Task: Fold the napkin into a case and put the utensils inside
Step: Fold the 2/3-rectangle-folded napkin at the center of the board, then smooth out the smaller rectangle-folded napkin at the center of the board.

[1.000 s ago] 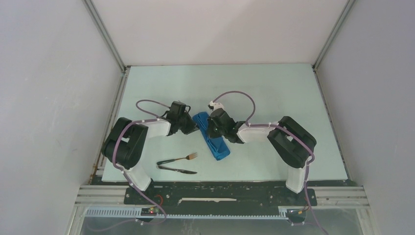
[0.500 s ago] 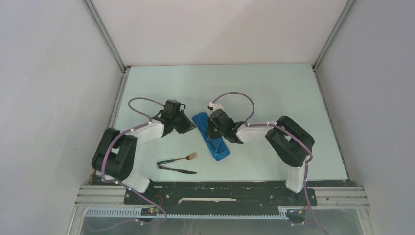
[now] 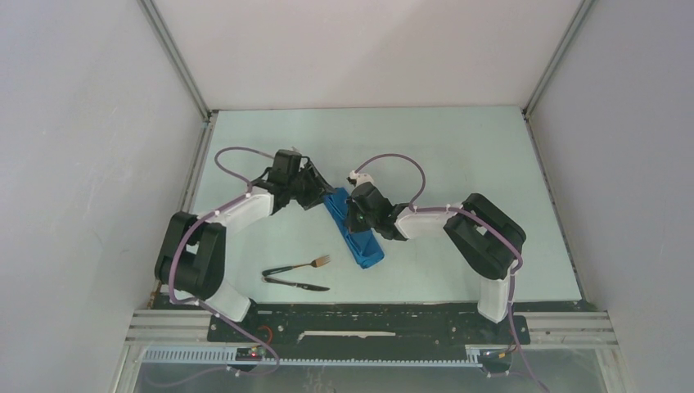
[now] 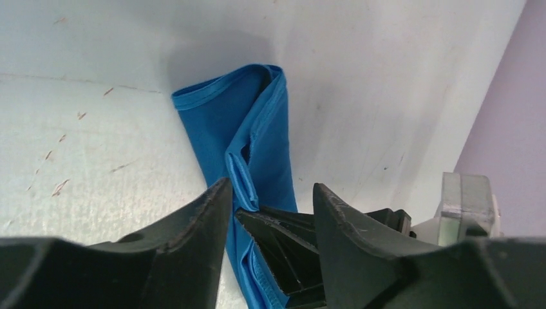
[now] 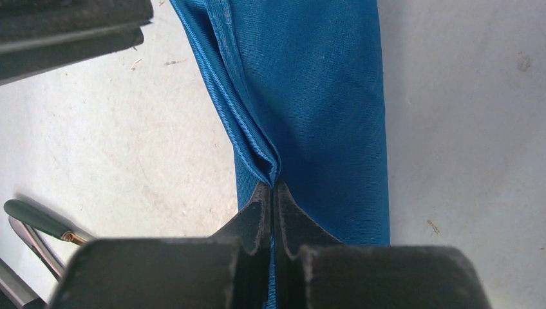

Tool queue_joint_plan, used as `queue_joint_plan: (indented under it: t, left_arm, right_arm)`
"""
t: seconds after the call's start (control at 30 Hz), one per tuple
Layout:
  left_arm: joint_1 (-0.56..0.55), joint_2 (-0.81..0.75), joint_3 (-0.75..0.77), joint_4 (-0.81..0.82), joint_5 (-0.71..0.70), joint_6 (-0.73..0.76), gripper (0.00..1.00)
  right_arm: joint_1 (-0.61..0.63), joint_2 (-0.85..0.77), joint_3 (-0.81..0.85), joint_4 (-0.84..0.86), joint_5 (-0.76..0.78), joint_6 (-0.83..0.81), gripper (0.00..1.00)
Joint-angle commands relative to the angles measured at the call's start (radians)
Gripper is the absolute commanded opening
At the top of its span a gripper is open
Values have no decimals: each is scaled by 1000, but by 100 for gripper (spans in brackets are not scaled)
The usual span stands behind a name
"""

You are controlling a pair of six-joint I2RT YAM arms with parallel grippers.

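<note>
Nearest the arm bases: fork (image 3: pixel 307 264) and knife (image 3: pixel 299 285), handles together on the left, tips fanning right toward the napkin, well apart from both grippers.

Just beyond and to the right: napkin (image 3: pixel 367 252), folded to a narrow strip, long axis slanting from near-right to far-left across the table (image 3: pixel 458 164).

Partway along the strip's left long edge: right gripper (image 5: pixel 272 193), fingers pressed together, pinching the folded hem and so holding the strip in place.

At the strip's far end: left gripper (image 4: pixel 270 190), fingers spread, nothing clamped. Cloth running on past the fingertips; not touching, well above it.

Judging from this: case formed or nearly so, utensils not yet inside. Left arm nearer the fork and knife and free to fetch them; right arm tied up with the hem. Which end or edge of the strip opens, not readable here.

Open table between strip and utensils for a short sideways carry; side walls well away.
</note>
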Motion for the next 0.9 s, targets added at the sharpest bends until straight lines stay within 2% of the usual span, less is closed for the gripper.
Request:
queue_joint_plan:
  t: [0.0,0.17,0.4,0.57,0.77,0.87]
  left_arm:
    - [-9,26,42,-57,-66,11,57]
    - [-14,118,111,-79,-76,42,56]
    - [-23,155,149,-105,-138,70,45]
    - [-28,190,176,-118,-143,76,48]
    - [-29,214,183,-113,-148,70,19]
    - [-29,208,172,-110,-166,84,7]
  right_arm:
    - [17,0,-14,14,7,-23,0]
    - [16,6,-17,20,2,-20,0]
    - [17,5,-18,19,-1,-24,0]
    - [16,2,-17,16,4,-28,0]
    - [17,-17,-18,1,-14,-24,0]
    - [8,-64,-18,-43,-78,-2,11]
